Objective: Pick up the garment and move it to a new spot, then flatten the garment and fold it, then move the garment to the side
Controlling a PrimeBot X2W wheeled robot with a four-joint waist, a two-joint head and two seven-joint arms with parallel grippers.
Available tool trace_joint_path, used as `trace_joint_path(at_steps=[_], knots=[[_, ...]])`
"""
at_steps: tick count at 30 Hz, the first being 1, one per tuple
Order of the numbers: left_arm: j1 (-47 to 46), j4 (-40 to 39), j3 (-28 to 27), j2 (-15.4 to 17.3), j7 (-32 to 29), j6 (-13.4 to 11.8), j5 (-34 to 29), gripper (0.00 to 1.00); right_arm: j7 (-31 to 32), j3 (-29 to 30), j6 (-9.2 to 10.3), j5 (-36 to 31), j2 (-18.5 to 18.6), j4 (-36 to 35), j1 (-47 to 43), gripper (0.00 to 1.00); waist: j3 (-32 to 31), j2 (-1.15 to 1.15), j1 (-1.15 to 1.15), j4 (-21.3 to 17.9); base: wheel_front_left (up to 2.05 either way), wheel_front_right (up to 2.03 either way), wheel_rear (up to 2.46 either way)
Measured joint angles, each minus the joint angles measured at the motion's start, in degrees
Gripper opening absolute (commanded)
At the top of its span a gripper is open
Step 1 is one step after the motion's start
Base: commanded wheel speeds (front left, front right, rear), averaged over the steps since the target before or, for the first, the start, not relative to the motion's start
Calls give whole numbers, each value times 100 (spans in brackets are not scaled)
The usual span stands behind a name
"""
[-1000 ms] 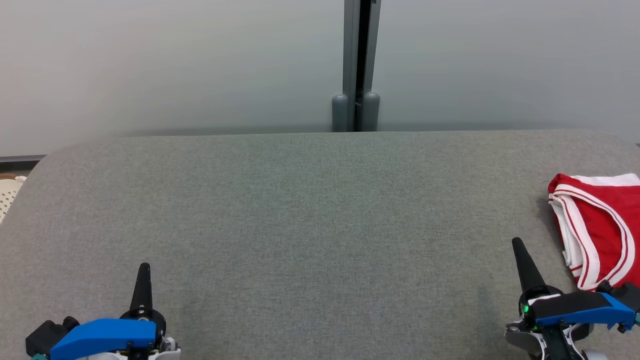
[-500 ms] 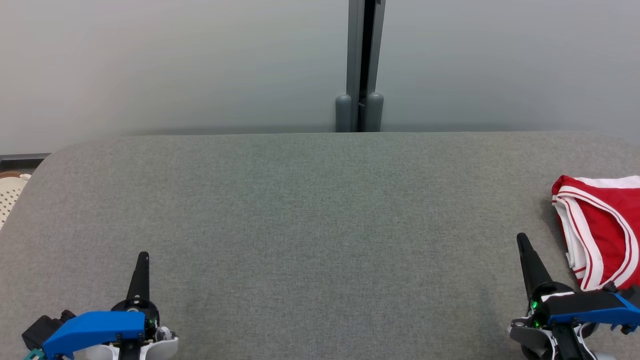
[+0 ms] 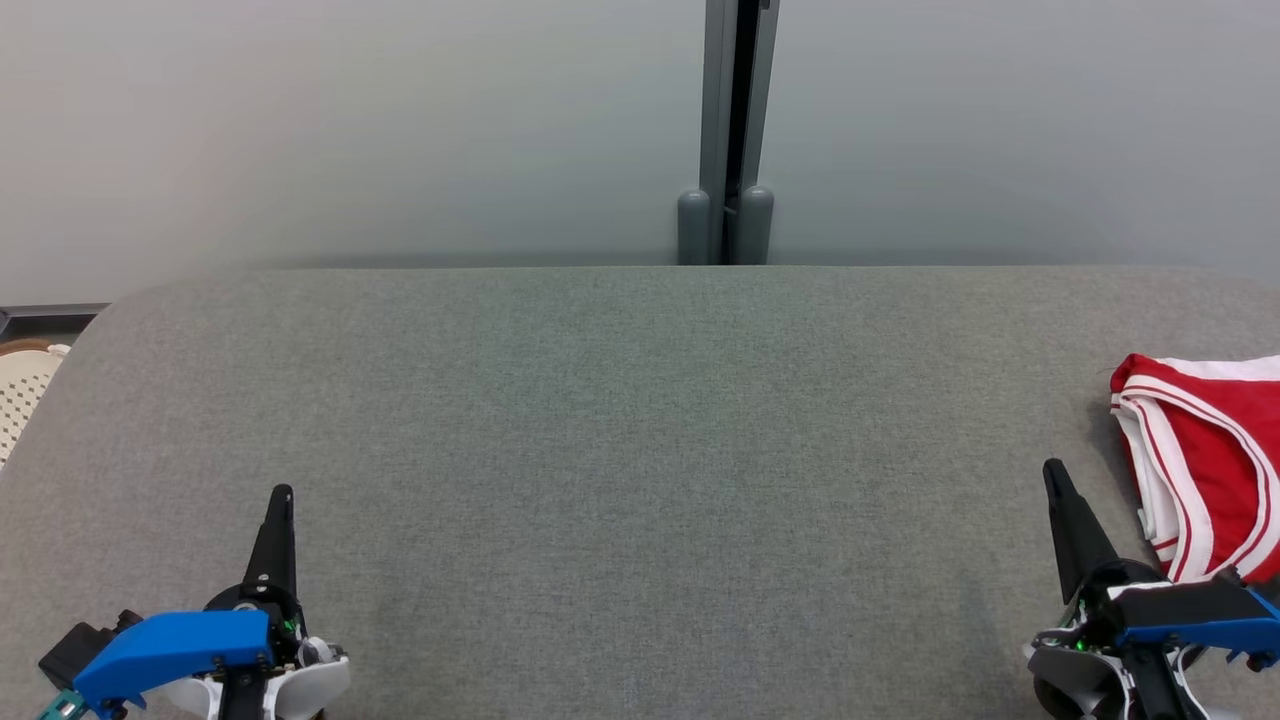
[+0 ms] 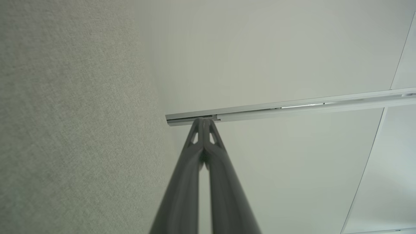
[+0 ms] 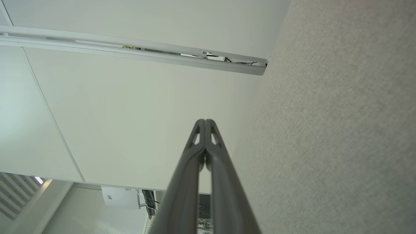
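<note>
garment [image 3: 1215, 450] | cut off at right edge | folds seemingly unclear

Two grippers: left gripper [image 3: 283, 492], right gripper [image 3: 1050, 466]. One red white-trimmed cloth garment [image 3: 1215, 450] just right of the latter. One grey fabric table [image 3: 640, 450]. Possibly one cream perforated basket [image 3: 22, 395].

The garment [image 3: 1205, 455] lies on the table [image 3: 640, 430] at its right edge, just to the right of my right gripper [image 3: 1051, 470] at the near right. My left gripper [image 3: 283, 495] sits at the near left, well apart from both. A wall [image 3: 350, 130] stands behind the table, with its post [image 3: 738, 120] slightly right of centre.
</note>
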State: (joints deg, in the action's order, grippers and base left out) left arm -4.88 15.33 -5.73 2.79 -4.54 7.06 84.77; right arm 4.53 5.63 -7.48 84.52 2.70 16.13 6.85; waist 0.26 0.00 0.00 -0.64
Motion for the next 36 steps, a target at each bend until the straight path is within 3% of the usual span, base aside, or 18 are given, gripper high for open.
trace_joint_path(at_steps=[20, 36], knots=[[-93, -116, -79, 3, -199, 14, 756, 0, 203, 88, 0, 771, 2, -211, -26, 0, -8, 0, 0, 64, 0, 0, 0], [-105, -120, -81, 3, -200, 15, 758, 0, 203, 91, 0, 782, 2, -213, -29, 0, -8, 0, 0, 64, 0, 0, 0]])
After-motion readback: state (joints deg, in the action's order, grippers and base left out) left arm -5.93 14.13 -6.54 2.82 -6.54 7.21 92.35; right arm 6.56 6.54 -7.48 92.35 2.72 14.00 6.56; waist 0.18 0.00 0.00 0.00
